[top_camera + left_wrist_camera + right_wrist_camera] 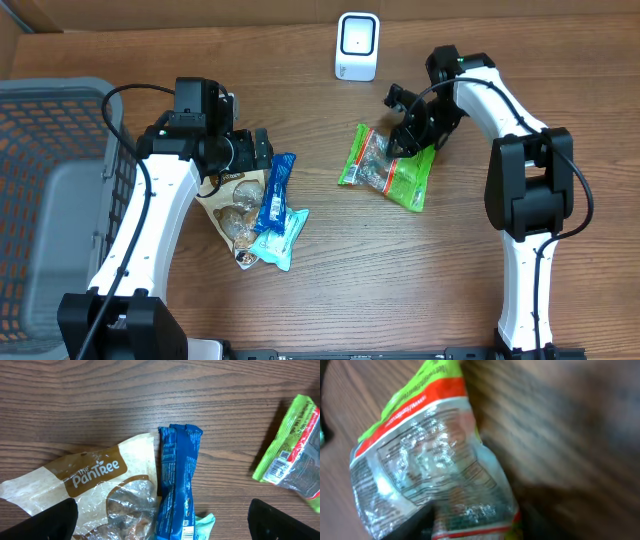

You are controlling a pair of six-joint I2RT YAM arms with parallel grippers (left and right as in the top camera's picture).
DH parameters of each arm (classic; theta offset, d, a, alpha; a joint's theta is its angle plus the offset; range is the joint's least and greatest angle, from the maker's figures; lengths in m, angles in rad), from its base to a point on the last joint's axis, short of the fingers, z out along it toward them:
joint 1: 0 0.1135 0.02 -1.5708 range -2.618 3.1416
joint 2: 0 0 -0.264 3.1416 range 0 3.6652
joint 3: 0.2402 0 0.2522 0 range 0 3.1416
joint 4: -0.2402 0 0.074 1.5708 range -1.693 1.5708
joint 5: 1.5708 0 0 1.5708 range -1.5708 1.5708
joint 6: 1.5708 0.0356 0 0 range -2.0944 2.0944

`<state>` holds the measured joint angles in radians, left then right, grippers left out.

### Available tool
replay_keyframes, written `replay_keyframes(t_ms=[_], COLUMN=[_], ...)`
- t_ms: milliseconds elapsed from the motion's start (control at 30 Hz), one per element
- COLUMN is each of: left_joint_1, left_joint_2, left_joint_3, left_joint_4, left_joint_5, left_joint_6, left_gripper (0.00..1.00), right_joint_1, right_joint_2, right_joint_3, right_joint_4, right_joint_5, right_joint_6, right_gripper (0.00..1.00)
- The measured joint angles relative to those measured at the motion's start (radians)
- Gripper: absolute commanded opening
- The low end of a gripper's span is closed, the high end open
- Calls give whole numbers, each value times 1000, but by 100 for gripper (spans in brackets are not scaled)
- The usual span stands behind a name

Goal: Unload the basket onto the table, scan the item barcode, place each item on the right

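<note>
Overhead, our right hand (407, 140) sits over the green-and-clear plastic snack packet (383, 172) lying on the wooden bench (450, 285) near the white boxy scanner (357, 45), likely to lift it there, though we cannot tell if it grips, while our left hand (262, 150) gapes empty.

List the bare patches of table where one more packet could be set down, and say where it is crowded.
Free: the strip of table between the blue bar and the green packet; the wide front stretch below that packet; the back, between basket and scanner. Crowded: the overlapping pile of PanTree bag, blue bar and teal packet.
</note>
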<state>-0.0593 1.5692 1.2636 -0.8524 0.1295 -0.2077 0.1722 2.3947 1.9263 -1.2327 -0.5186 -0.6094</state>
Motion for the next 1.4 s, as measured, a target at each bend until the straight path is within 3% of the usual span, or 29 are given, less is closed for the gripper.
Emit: replay_keyframes(t_ms=[100, 167, 233, 633, 767, 1033, 1400], left_joint_1=[0, 0, 0, 0, 0, 0, 0], left_joint_2=[0, 0, 0, 0, 0, 0, 0], left_joint_3=[0, 0, 0, 0, 0, 0, 0], left_joint_4=[0, 0, 0, 0, 0, 0, 0], left_joint_5=[0, 0, 0, 0, 0, 0, 0], left_joint_6=[0, 0, 0, 0, 0, 0, 0], left_gripper=[100, 99, 100, 100, 100, 100, 100], right_joint_1=[-1, -1, -1, 32, 81, 201, 201], right_joint_2=[0, 0, 0, 0, -23, -90, -81], right_joint_3=[-5, -5, -6, -22, -51, -143, -106], right_joint_4=[-41, -65, -97, -68, -9, 144, 82], right_joint_5=[3, 2, -11, -106, -47, 235, 272], right_joint_6=[57, 107, 149, 282, 318, 483, 595], right_gripper=[49, 59, 76, 79, 68, 7, 4])
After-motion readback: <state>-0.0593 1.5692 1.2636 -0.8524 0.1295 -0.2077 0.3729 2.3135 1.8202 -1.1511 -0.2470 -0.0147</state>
